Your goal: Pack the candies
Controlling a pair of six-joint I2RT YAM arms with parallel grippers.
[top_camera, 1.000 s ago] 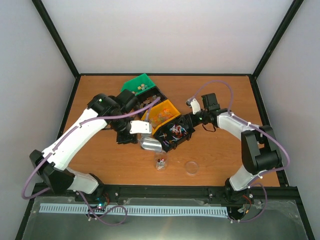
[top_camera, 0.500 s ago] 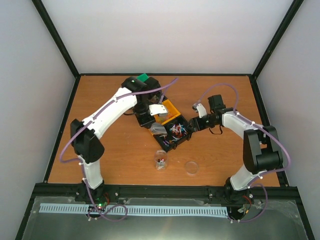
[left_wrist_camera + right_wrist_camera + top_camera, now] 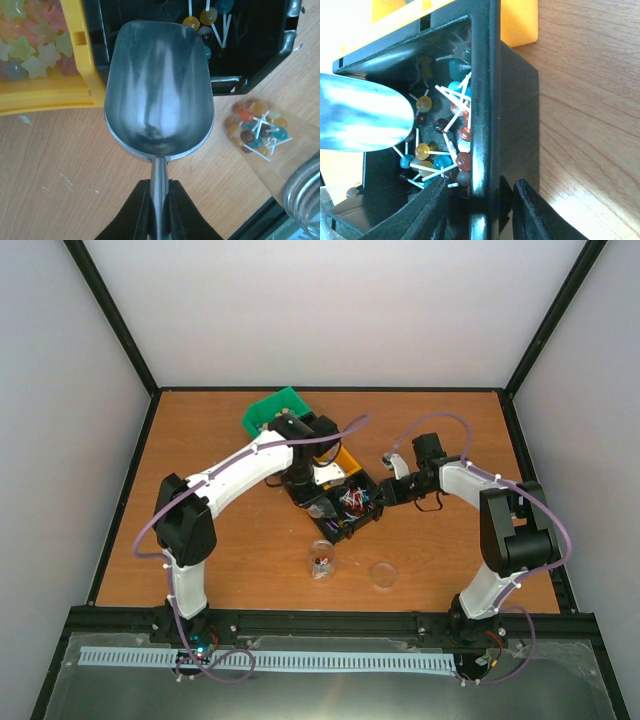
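1. The left end effector (image 3: 159,202) is closed tight on the thin handle of the silver scoop (image 3: 159,90), whose bare metal bowl fills the centre of the left wrist view
2. The scoop's front lip reaches over the near wall of the black bin (image 3: 260,55) at the top of that view, with the yellow bin (image 3: 55,92) at the upper left
3. The right end effector (image 3: 482,210) is closing on the black bin's side wall at the bottom of the right wrist view, one finger inside and one outside
4. The candies (image 3: 445,145), round ones on white sticks, lie in the black bin, while star-shaped candies (image 3: 30,50) fill the yellow bin
5. A few more stick candies sit in the clear jar (image 3: 322,562) on the tabletop (image 3: 250,565), below the bins in the top view, with a clear round lid (image 3: 383,575) to its right and a green bin (image 3: 268,410) above the yellow one
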